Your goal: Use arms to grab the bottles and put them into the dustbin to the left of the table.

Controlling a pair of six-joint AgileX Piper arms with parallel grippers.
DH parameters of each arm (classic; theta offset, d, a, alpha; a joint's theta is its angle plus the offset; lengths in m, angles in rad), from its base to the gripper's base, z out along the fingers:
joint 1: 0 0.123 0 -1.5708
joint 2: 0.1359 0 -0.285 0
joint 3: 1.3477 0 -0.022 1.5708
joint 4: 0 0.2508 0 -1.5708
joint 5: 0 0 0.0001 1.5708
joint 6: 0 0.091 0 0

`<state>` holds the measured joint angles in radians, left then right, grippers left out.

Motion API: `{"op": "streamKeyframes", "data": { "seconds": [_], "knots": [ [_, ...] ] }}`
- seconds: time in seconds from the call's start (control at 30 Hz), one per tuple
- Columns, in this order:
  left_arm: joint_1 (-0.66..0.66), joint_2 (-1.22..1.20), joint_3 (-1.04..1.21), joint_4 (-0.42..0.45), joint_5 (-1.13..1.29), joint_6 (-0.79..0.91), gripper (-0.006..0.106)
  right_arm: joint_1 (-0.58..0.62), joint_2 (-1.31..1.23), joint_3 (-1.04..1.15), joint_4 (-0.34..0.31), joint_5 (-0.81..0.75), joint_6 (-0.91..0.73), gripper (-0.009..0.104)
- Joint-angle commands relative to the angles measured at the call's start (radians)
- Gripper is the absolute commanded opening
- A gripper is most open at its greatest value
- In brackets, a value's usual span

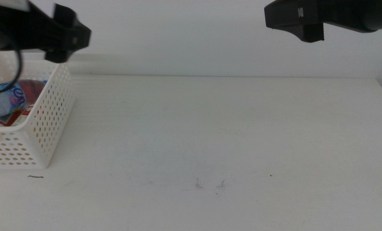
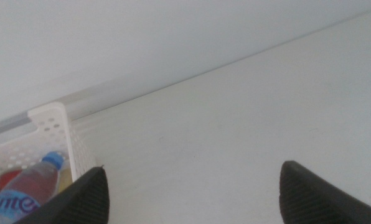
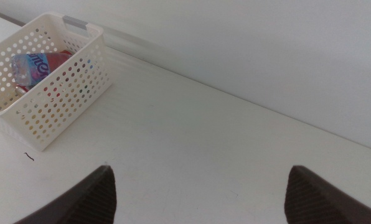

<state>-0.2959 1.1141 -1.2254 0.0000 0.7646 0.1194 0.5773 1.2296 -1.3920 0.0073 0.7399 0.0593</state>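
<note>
A: Where are the arms?

B: Both raised at the far edge. The left gripper (image 1: 72,40) hangs above the far right corner of the dustbin (image 1: 47,122), its jaws spread wide with nothing between them. The right gripper (image 1: 293,16) is high at the far right, well apart from the basket, jaws also wide and empty.

A: And the bottles?

B: Inside the dustbin, at the left end of the table (image 1: 229,147). A water bottle (image 3: 31,65) with a blue cap lies on its side on top, with something red (image 2: 8,179) beneath it. The rest I cannot make out.
</note>
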Motion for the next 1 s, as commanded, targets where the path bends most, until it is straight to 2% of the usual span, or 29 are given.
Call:
{"op": "streamKeyframes", "data": {
  "seconds": [0.0, 0.2, 0.9, 0.97],
  "knots": [
    [-0.004, -0.043, 0.019, 0.010, 0.004, -0.056, 0.094, -0.008, -0.007, 0.002, -0.002, -0.006, -0.006, 0.086],
    [-0.004, -0.096, 0.017, -0.018, 0.042, -0.073, 0.094, -0.008, -0.007, 0.002, -0.002, -0.006, -0.006, 0.086],
    [-0.004, -0.103, 0.017, 0.000, -0.043, -0.068, 0.094, -0.008, -0.007, 0.002, -0.002, -0.006, -0.006, 0.086],
    [-0.004, -0.108, 0.017, -0.038, -0.043, -0.068, 0.094, -0.009, -0.009, 0.019, 0.013, -0.012, -0.006, 0.086]
  ]
}}
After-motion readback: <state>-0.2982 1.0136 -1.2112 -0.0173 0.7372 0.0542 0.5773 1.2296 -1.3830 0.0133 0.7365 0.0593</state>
